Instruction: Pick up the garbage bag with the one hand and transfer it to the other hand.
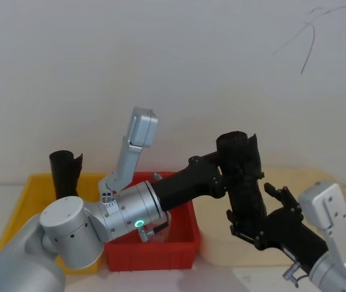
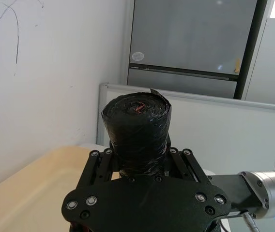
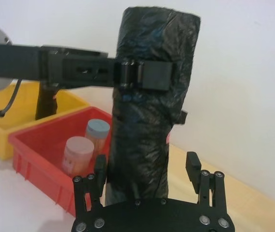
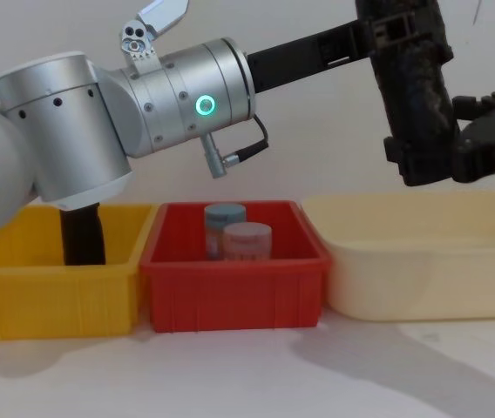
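The garbage bag [image 1: 244,176], a thick black crinkly roll, hangs upright in the air above the cream tray. My left gripper [image 1: 226,165], on the arm with silver joints and a green ring light, is shut on the bag's upper part [image 4: 413,96]; the left wrist view looks at the rounded end [image 2: 136,118] between the fingers. My right gripper [image 1: 264,213] is at the bag's lower end, open, with a finger on either side [image 3: 193,166]. One finger lies close against the bag [image 3: 147,121], the other stands a little apart from it.
A yellow bin [image 4: 21,287] at the left holds another black roll [image 4: 82,235] with a ragged top. The red bin [image 4: 230,296] in the middle holds two capped jars [image 4: 246,239]. The cream tray [image 4: 422,270] lies at the right, under the bag.
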